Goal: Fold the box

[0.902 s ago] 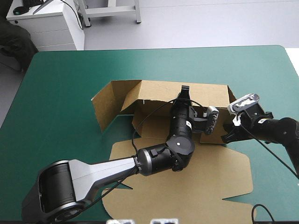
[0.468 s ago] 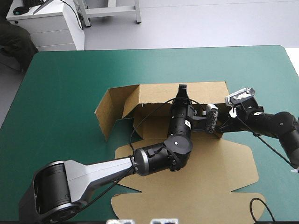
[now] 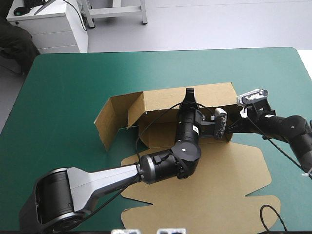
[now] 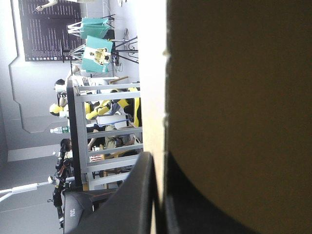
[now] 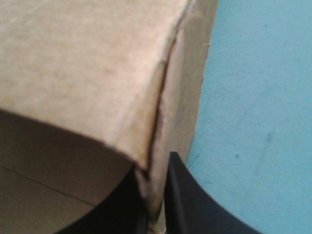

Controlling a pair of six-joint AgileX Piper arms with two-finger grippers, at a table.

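From above and behind the robot, the high view looks forward and down over the teal-green table cover (image 3: pixel 63 87). Both wrist views sit tight against raised walls of the brown cardboard box (image 3: pixel 214 95), which all three views share.

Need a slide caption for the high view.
The left gripper and right gripper each pinch a raised wall of the brown box.

On my feed the left arm (image 3: pixel 97 180) has a silver-grey upper link that runs into glossy black rounded joints. One joint carries a small white dot, and the forearm has a white label. The right arm (image 3: pixel 287 127) is mostly matte black. Its fingers (image 5: pixel 195 204) are black and tapering.
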